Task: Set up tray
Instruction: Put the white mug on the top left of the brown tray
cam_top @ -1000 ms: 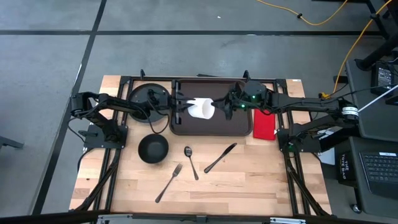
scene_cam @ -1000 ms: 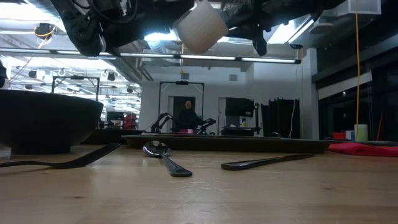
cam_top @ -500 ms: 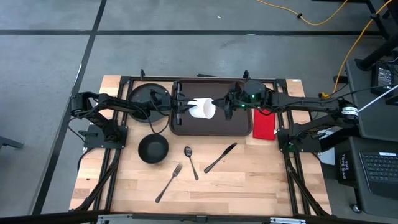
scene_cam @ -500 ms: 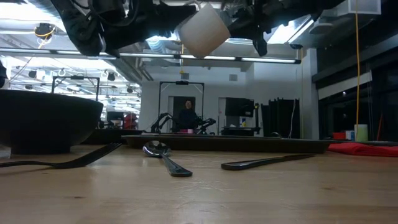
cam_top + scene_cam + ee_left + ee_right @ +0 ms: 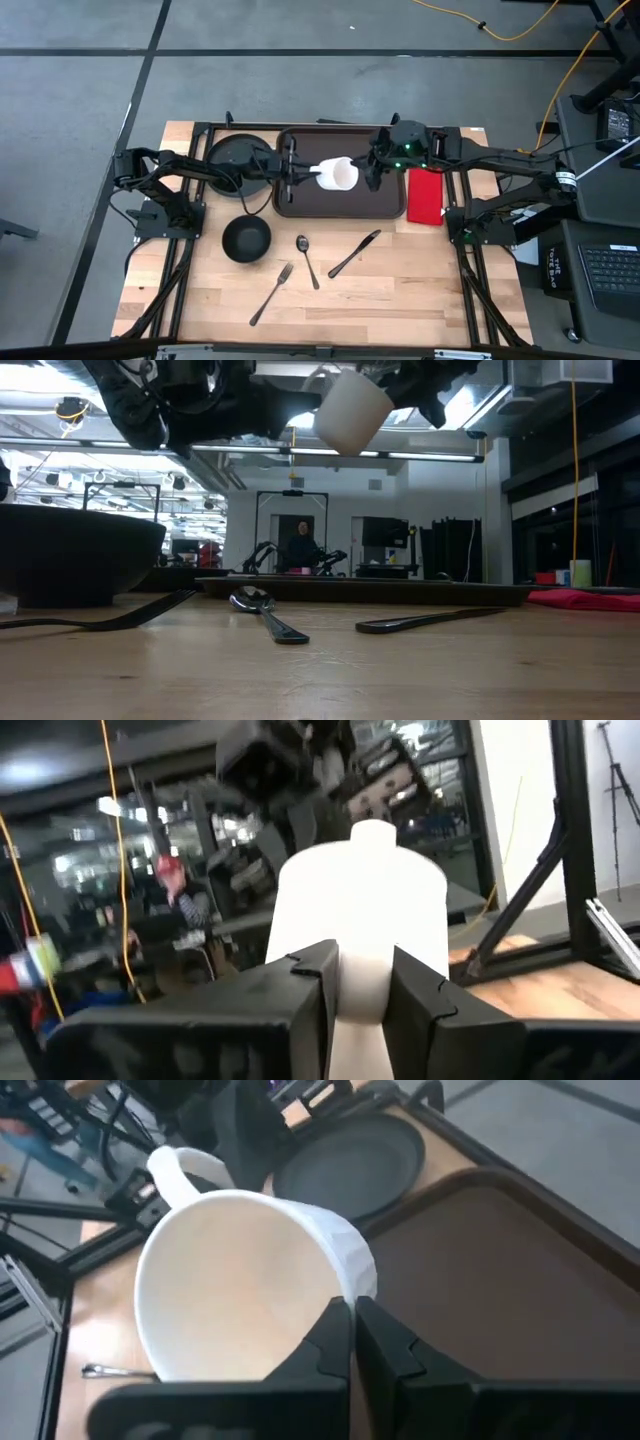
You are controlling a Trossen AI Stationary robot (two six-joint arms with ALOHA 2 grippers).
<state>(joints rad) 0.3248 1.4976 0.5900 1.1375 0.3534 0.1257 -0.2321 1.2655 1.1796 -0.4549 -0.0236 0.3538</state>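
A white cup point(image 5: 338, 175) with a handle hangs in the air over the dark brown tray point(image 5: 300, 203), lying roughly on its side; the low view shows the cup point(image 5: 352, 410) high above the table. My left gripper point(image 5: 303, 172) comes at it from the table's left and is shut on its handle. My right gripper point(image 5: 365, 172) comes from the right and is shut on its rim. The right wrist view looks into the cup's open mouth point(image 5: 230, 1290). The tray point(image 5: 370, 590) lies flat at the table's far edge. My left gripper pinches the cup's handle point(image 5: 360, 995) between its two fingers, reaching in about level from the table's left. The cup is lifted clear of the tray. My right gripper pinches the cup's rim point(image 5: 352, 1292), opposite the handle point(image 5: 172, 1168). One finger point(image 5: 330, 1335) is inside the mouth and one outside, slanting down from the table's right.
A black round plate point(image 5: 238, 160) lies left of the tray and a red napkin point(image 5: 426, 196) right of it. Nearer me are a black bowl point(image 5: 246, 240), a spoon point(image 5: 307, 260), a fork point(image 5: 270, 293) and a knife point(image 5: 354, 253). Bare wood lies along the near edge.
Both grippers have carried the cup toward the table's right over the tray and a little downward. The left has kept its hold throughout; the right has closed on the rim.
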